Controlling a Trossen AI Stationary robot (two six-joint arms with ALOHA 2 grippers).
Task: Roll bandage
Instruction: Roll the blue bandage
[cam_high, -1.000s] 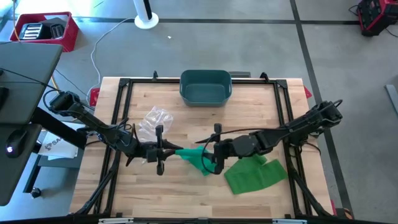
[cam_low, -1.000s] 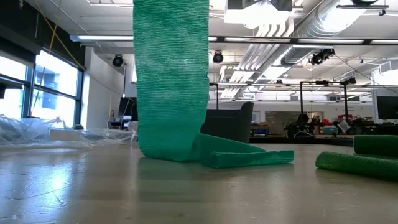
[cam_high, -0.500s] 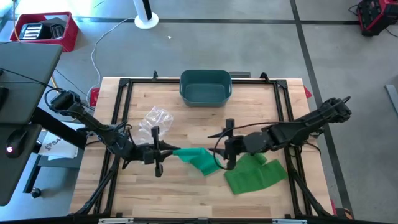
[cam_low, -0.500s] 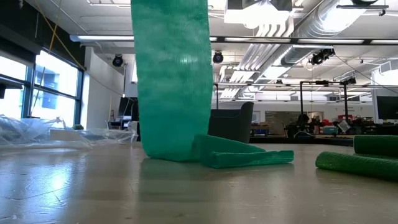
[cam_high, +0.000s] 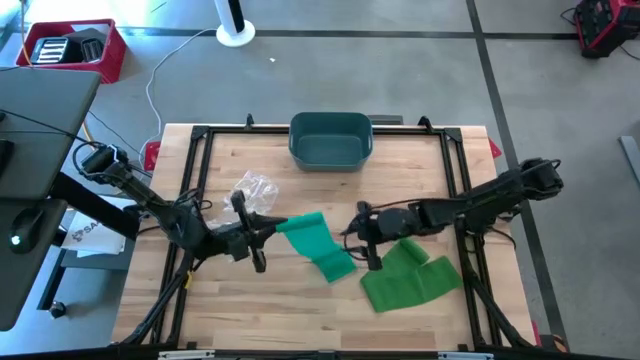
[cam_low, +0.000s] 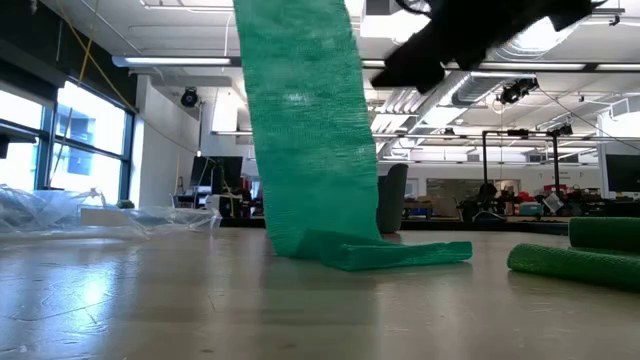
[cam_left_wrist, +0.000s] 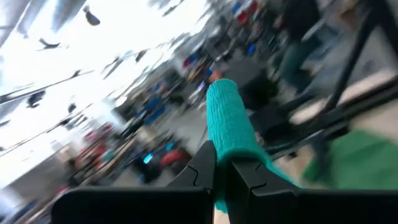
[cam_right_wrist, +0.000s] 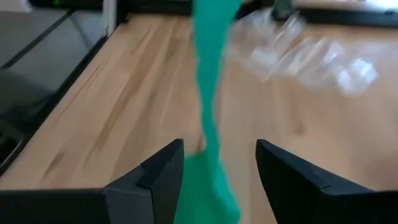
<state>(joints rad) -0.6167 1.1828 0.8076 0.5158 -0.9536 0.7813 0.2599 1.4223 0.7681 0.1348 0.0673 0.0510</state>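
A green bandage strip (cam_high: 316, 244) slants down from my left gripper (cam_high: 262, 233) to the table, where its lower end (cam_low: 392, 251) lies folded. In the low view the strip (cam_low: 305, 130) hangs broad and tilted. My left gripper is shut on the strip's upper end, a little above the table's middle. My right gripper (cam_high: 362, 243) is open just right of the strip's lower end. In the right wrist view the strip (cam_right_wrist: 208, 74) stands ahead of my right gripper (cam_right_wrist: 217, 171), between its two fingers' lines, and I see no touch. My left gripper pinches the bandage's upper end (cam_left_wrist: 231, 157) between its two shut fingers, coming level from the table's left. The end sticks out past the fingertips as a rounded fold (cam_left_wrist: 225, 112). The strip hangs slanting from the hold, with its lower end on the table.
A second green bandage heap (cam_high: 410, 281) lies right of the strip, under my right arm; it shows as rolls in the low view (cam_low: 580, 262). Crumpled clear plastic (cam_high: 250, 190) lies left of centre. A teal bin (cam_high: 331, 140) stands at the far edge.
My right gripper has drawn back from the strip toward the table's right edge. My left gripper has turned and risen a little toward the far edge. The strip has turned about, so its broad face now shows from above, and its hanging part leans more to the right.
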